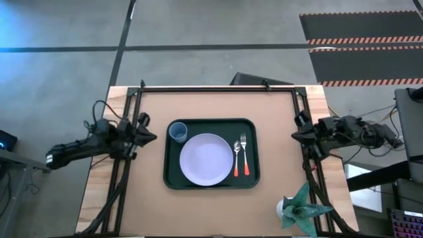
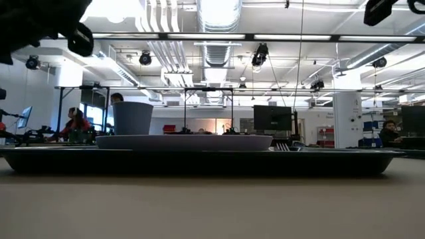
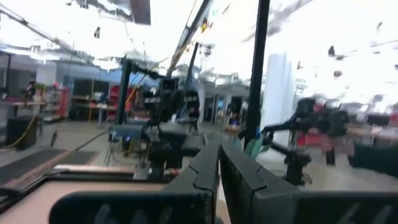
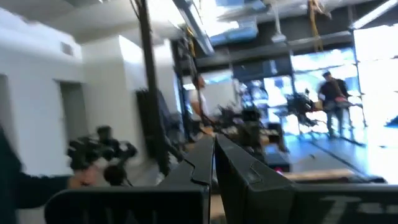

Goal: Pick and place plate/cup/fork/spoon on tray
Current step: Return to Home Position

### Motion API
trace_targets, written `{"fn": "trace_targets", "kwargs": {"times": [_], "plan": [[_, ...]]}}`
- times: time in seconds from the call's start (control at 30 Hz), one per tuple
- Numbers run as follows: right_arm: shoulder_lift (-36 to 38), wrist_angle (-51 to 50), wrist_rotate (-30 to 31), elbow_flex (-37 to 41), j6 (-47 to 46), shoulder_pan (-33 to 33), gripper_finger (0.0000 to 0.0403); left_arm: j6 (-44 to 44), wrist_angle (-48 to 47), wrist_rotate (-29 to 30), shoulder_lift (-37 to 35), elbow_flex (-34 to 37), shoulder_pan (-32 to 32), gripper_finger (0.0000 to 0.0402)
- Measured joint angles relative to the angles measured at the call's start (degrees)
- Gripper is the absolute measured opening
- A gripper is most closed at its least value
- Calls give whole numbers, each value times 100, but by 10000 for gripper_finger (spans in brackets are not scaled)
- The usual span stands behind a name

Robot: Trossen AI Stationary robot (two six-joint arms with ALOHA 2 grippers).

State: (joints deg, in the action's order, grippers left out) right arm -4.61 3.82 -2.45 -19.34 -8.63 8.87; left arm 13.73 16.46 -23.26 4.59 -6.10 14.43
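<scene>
Bright open workshop hall with ceiling ducts, behind a pale wooden table (image 1: 277,172). Between the two grippers, a dark green tray (image 1: 211,185), long axis running from one gripper across to the other. On it, nearest the left gripper (image 1: 153,137), a light-blue cup (image 1: 177,133); then the lavender plate (image 1: 206,159); toward the right gripper (image 1: 295,134), spoon (image 1: 236,158) and fork (image 1: 245,156) side by side, handles parallel. Both grippers clear of the tray, fingers pressed together, holding nothing; left one closer to the rim. Seemingly everything placed. Potted plant (image 1: 301,210) beside the right arm.

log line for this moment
tray: holds plate, cup, spoon, fork | left gripper: shut, left of tray | right gripper: shut, right of tray
</scene>
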Motion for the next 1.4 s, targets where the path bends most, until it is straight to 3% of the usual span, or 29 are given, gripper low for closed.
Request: {"fn": "trace_targets", "kwargs": {"times": [0.13,0.33,0.53,0.7,0.87,1.4], "plan": [[-81,-11,360,98,210,-1,9,236,1024,6,303,504,-34,0],[-85,-29,702,352,805,-1,9,-28,1177,149,816,554,-76,0],[73,173,1311,795,575,-1,9,-160,1138,304,1143,556,-75,0],[303,255,1317,862,932,-1,9,949,1354,251,1205,554,-75,0],[456,-118,1309,849,845,-1,9,-86,1339,-632,993,507,-75,0],[462,431,1103,1863,170,-1,9,-701,301,-818,391,548,-67,0]]}}
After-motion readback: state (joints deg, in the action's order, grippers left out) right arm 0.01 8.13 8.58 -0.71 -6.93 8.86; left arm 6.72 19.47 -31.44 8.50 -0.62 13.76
